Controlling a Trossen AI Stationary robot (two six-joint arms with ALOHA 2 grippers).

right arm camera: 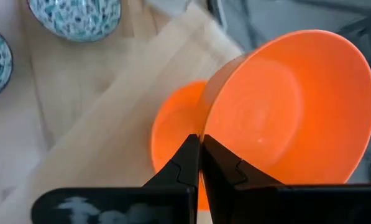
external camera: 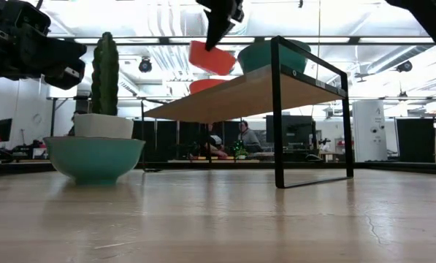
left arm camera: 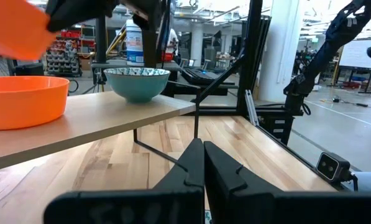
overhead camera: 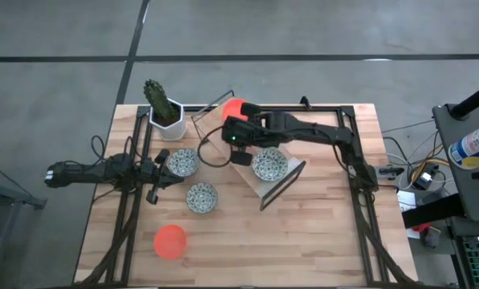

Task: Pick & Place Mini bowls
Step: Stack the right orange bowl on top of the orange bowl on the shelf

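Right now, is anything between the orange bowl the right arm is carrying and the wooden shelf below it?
Yes. The right hand holds a plain orange bowl tilted above the raised wooden shelf, and a second orange bowl already sits on the shelf directly beneath it.

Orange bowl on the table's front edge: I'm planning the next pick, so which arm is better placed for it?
Left, probably. The left gripper is shut on nothing, closest to the lone orange bowl. The right gripper is busy, clamped on another orange bowl's rim above the shelf.
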